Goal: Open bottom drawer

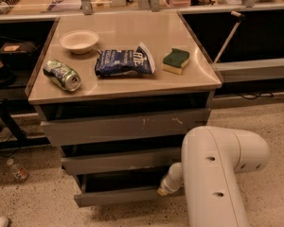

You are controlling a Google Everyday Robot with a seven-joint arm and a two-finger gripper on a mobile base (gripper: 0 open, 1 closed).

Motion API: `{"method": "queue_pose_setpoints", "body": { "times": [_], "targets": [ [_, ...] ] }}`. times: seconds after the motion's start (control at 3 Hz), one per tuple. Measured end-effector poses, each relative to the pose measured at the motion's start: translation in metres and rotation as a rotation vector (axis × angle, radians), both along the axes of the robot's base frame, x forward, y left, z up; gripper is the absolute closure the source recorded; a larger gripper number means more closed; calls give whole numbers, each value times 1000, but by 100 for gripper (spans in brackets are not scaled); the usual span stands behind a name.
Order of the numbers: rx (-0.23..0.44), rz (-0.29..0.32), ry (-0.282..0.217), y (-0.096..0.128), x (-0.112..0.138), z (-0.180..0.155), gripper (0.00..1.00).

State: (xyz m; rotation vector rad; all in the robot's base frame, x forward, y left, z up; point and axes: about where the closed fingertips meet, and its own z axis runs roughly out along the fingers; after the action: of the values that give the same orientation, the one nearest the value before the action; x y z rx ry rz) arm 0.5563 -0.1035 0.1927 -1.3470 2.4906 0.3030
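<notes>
1. Cabinet w/ three grey drawers under a tan countertop (118, 86); the bottom drawer (118, 196) is the lowest & narrowest, its front just above the floor; a dark gap shows behind its top edge, so I judge it partly out, not fully.
2. The gripper (164, 188) sits low at the right end of that drawer's front, at its top edge; it seems to touch or hook the edge, but the contact itself is hidden; the white arm (217, 174) fills the lower right & covers the drawer's right corner.
3. Gripper state: can't tell whether spread or pressed together from this angle.
4. Key relation: the drawer's long axis runs side to side across the view; nearly all of the front lies toward the view's left of the gripper; the slide direction is toward the camera, square to that axis; so the next move looks like a straight, level pull back.
5. Risk, as I judge it: the pull point is off-centre, so the drawer may skew & bind; the handle-less slanted front may slip free.
6. The mid drawer (118, 161) & top drawer (128, 126) w/ white scratches sit above; on top are a bowl (79, 40), a can (61, 74) on its side, a chip bag (124, 62) & a sponge (176, 60), all well apart from the gripper.
</notes>
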Motion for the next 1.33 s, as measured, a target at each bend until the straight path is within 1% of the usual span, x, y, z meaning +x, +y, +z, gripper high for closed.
{"method": "queue_pose_setpoints", "body": {
  "times": [0.33,0.67,1.0,1.33],
  "targets": [
    [-16,0,40,-3,-27,0,100],
    [-17,0,40,-3,-27,0,100],
    [-27,-5,72,-5,-45,-2,100],
    [-40,-18,101,-10,-70,0,100]
  ]
}}
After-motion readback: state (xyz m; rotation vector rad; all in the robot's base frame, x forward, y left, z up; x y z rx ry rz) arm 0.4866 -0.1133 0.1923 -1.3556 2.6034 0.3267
